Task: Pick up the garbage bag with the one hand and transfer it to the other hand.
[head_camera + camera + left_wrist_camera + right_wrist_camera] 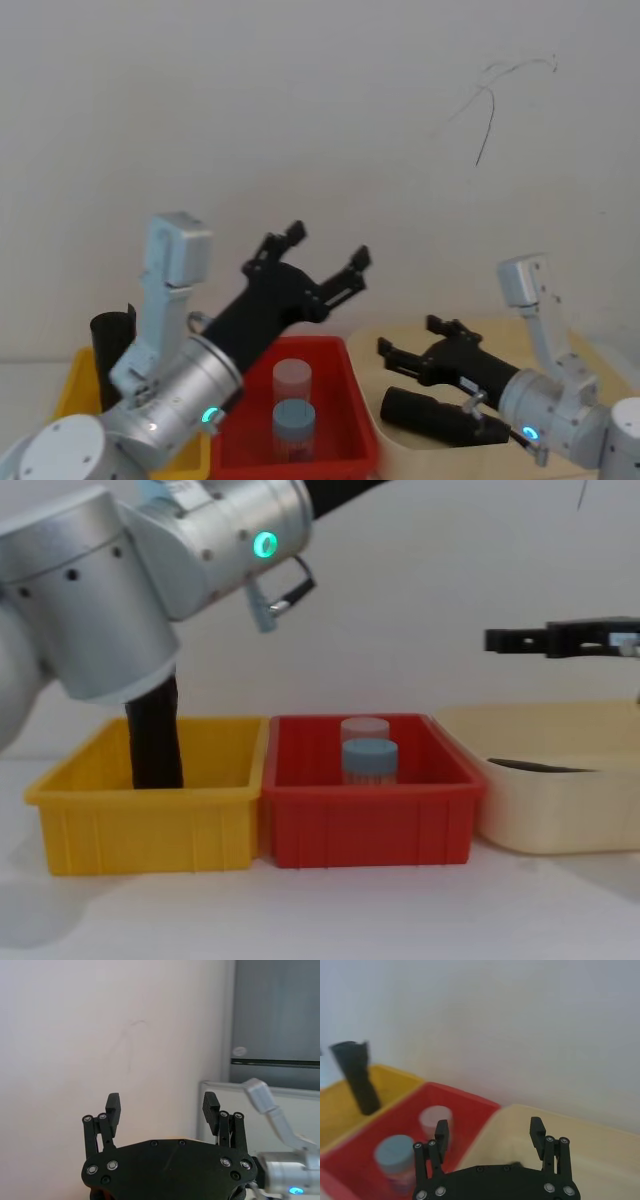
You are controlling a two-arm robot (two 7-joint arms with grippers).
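The garbage bag [110, 345] is a tall black roll standing upright in the yellow bin [75, 385], near its middle; it also appears in the chest view [155, 735] and the right wrist view [357, 1077]. My left gripper [325, 247] is raised above the red bin, open and empty [161, 1102], well right of and above the bag. My right gripper [410, 335] hovers open and empty over the cream bin [489, 1127], and its fingers enter the chest view from the right [500, 640].
The red bin [355, 400] in the middle holds two clear jars, one blue-capped [293, 420]. The cream bin [400, 445] on the right holds a dark roll lying flat [430, 415]. A white wall stands close behind the bins.
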